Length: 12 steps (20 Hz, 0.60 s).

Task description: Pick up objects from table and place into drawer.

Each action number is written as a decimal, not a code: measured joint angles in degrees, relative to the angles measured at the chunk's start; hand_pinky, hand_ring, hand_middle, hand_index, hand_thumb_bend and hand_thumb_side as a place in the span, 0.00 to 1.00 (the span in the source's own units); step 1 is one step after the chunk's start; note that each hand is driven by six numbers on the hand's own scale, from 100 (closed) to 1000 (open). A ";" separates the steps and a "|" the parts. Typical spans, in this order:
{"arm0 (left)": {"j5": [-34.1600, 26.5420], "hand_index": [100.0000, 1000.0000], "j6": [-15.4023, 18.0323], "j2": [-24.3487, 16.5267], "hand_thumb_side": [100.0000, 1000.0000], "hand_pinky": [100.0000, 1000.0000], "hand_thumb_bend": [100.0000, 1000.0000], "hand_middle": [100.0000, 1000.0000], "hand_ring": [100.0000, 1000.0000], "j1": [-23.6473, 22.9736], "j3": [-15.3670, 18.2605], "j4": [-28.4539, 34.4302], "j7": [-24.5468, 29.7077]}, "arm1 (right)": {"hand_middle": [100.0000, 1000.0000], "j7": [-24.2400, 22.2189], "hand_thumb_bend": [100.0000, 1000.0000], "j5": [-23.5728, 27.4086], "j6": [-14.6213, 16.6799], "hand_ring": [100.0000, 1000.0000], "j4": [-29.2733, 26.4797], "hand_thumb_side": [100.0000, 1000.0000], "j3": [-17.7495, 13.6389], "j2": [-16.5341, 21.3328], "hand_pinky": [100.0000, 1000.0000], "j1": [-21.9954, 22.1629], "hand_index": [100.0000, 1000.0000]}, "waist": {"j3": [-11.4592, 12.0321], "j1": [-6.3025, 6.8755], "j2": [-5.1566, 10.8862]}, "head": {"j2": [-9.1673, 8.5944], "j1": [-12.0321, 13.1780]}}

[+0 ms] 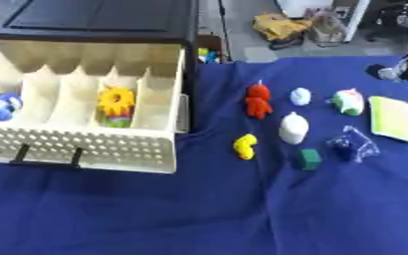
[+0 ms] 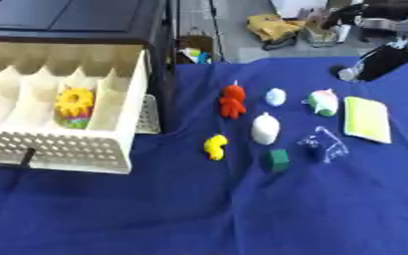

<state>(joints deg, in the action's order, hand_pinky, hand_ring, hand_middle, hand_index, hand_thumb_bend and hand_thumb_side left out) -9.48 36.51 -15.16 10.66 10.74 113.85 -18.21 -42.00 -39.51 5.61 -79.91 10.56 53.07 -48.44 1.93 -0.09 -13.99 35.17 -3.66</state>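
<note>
- Drawer [image 1: 85,144] open at 9 o'clock, two toys inside.
- Right hand [image 2: 377,62] at 2 o'clock, finger state unclear.
- Risk: clustered toys, red figure [image 1: 258,101] gets knocked.

I can read no text, label, brand, number or sign anywhere before me: not on the cream drawer [image 1: 85,144], nor on the small toys lying to the right of it on the blue cloth [image 1: 199,209].
</note>
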 measured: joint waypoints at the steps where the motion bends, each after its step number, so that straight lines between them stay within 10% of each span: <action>1: 0.00 0.77 0.00 0.00 0.96 0.39 0.09 0.53 0.64 -0.01 0.00 0.00 0.00 | 1.00 -0.42 0.26 -0.32 -0.04 1.00 0.98 0.30 -0.03 0.00 0.98 -0.06 1.00 | -0.01 0.01 0.08 | 0.00 -0.04; 12: -0.01 0.77 0.00 -0.01 0.96 0.38 0.09 0.53 0.64 -0.05 0.00 0.00 0.00 | 1.00 -0.05 0.33 -5.05 -0.34 1.00 9.30 0.33 -0.73 -0.42 0.97 0.16 1.00 | -0.02 0.36 0.15 | -0.17 -0.37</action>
<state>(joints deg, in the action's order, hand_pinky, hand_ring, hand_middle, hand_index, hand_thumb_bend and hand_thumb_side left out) -9.49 36.51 -15.17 10.61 10.74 113.85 -18.21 -42.06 -44.55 5.28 -70.62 9.83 52.66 -48.28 1.92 0.27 -13.85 35.00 -4.03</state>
